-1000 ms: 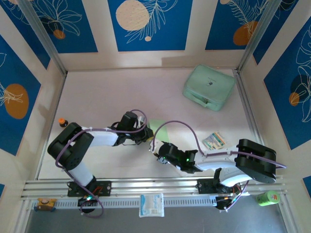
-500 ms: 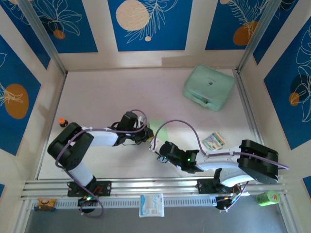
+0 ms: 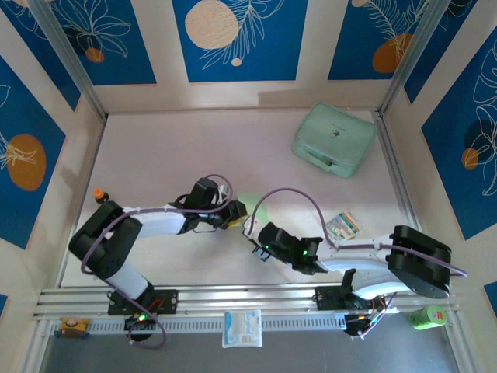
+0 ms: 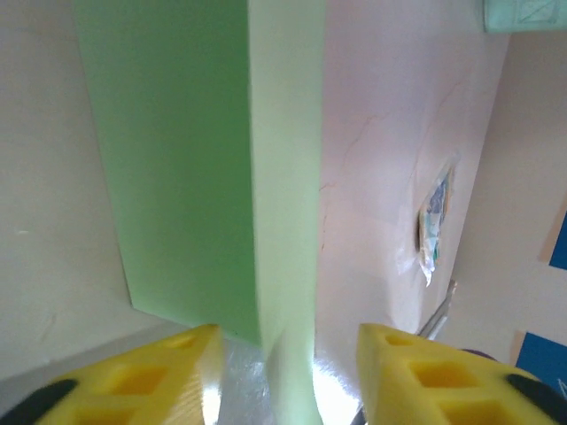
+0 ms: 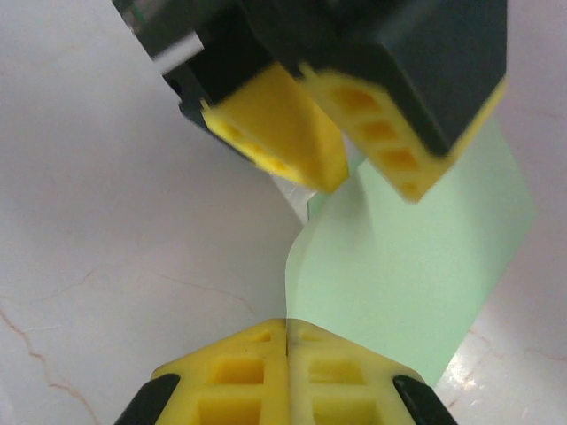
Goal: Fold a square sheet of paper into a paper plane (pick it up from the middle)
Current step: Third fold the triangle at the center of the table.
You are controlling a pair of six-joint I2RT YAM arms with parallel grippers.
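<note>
"Green paper sheet – where's it at?"
"Ctr of the top view, a bit below the middle, held up off the table, btwn the two wrists. It's partly folded. In the left wrist view a raised fold runs up mid-frame, w/ a darker flat panel on its left."
"Left gripper?"
"Jaws apart. The left wrist view has its yellow fingers at the bottom corners & the fold passing btwn them. Can't tell if either pad touches it, but it's not clamped on anything."
"Right gripper?"
"Closed tight, fingers pressed together at bottom ctr of its own view. The sheet's curled edge runs straight into the seam, so it looks pinched there. The rest of the sheet spreads toward the right of that frame."
"How close are the two?"
"V. close. The left gripper's fingers sit at the top of the right wrist view, just above the sheet."
"Other stuff?"
"Mint case is upper right in the top view, well apart from the sheet. Printed packet is right of ctr, near the right arm. White packet is bottom ctr by the rail. Small orange-topped item is at the table's left edge."
</note>
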